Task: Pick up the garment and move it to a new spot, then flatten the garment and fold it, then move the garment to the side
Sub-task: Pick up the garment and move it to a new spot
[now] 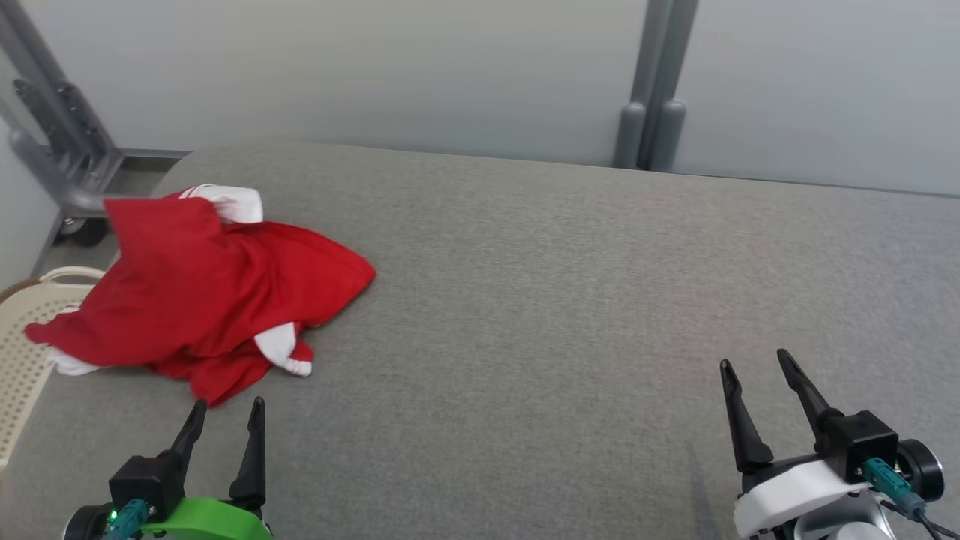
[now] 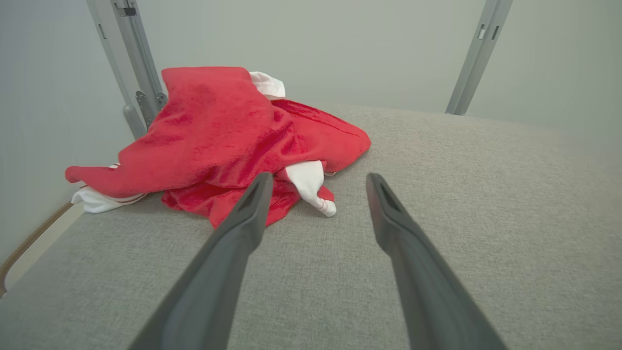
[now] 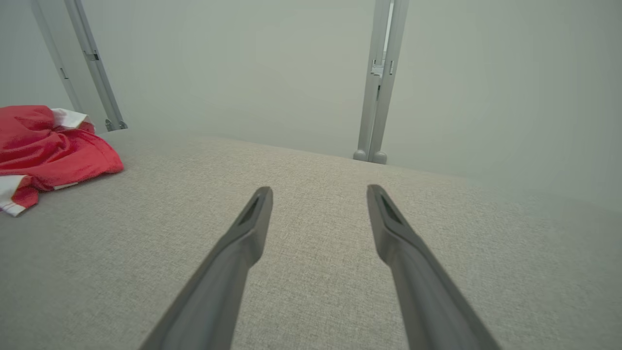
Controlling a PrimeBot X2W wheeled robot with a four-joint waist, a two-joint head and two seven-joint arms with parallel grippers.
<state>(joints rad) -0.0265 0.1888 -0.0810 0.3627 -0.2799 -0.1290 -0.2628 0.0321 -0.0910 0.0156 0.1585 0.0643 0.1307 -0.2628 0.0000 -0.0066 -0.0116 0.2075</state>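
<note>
Crumpled red-and-white garment (image 2: 228,141) on grey surface (image 2: 461,194); left gripper (image 2: 318,181) just short of it, jaws apart

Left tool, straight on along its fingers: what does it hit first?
Likely the red garment: its near edge and white cuff lie just ahead of the open left tool on the grey surface. Depth is unclear, so the gap is a guess.

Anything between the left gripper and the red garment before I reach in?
Nothing visible does. The open left gripper sits just short of the red garment, with bare grey surface between them.
</note>
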